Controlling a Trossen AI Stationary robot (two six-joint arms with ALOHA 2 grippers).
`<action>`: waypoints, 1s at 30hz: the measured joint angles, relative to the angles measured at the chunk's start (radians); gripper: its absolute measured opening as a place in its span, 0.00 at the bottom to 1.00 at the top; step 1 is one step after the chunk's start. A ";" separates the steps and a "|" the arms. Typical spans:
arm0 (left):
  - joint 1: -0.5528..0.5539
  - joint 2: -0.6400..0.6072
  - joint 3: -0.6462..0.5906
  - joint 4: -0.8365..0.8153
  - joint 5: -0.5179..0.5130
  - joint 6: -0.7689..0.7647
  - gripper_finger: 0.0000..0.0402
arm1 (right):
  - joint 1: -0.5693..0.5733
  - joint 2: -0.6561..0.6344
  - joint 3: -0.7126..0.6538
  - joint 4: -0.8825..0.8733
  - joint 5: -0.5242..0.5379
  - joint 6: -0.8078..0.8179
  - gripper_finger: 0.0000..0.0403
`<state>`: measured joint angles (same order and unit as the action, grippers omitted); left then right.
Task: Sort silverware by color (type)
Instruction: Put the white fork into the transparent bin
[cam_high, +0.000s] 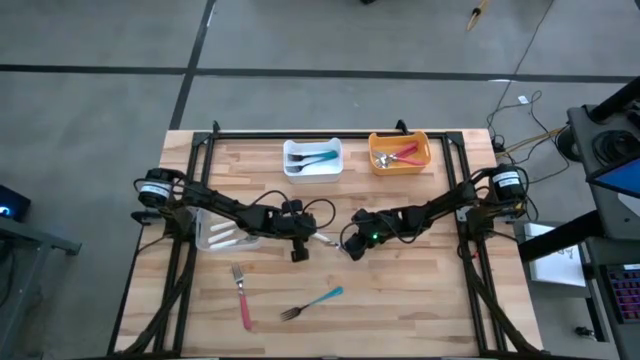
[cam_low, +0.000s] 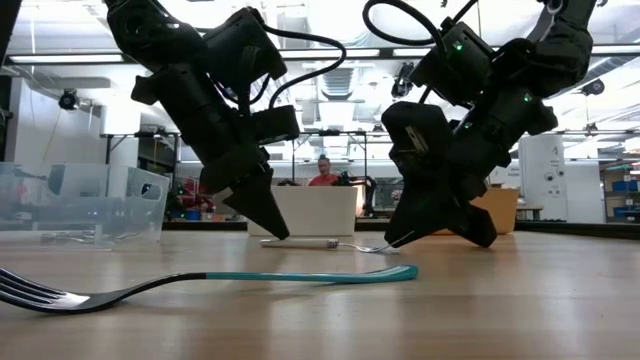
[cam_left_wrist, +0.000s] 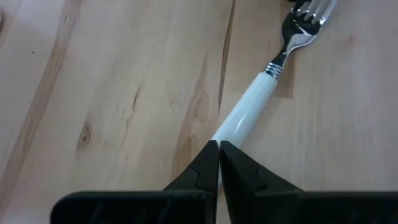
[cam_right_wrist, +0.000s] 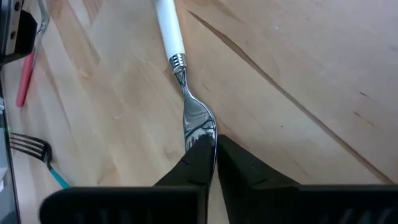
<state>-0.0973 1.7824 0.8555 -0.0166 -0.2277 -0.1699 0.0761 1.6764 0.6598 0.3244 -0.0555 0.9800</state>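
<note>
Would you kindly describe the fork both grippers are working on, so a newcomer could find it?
Look mid-table, between the two arms. The white-handled fork lies flat there, the shut left gripper at its handle end, the shut right gripper at its head. The loose forks nearby have red and teal handles.

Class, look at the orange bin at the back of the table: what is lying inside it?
Inside the orange bin lie red-pink-handled silverware pieces with metal heads. The exact count and whatever lies beneath them cannot be seen.
</note>
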 joint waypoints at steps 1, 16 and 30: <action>0.000 0.000 0.000 0.000 0.000 -0.005 0.00 | 0.000 0.000 0.000 0.000 0.000 -0.005 0.03; -0.015 -0.001 -0.003 -0.011 0.022 -0.140 0.00 | -0.043 -0.049 -0.005 -0.037 0.030 -0.118 0.02; -0.017 -0.003 -0.014 -0.013 0.022 -0.192 0.00 | -0.091 -0.186 -0.004 -0.336 -0.114 -0.079 0.12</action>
<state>-0.1146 1.7790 0.8413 -0.0299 -0.2056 -0.3614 -0.0145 1.4902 0.6559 -0.0115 -0.1696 0.9007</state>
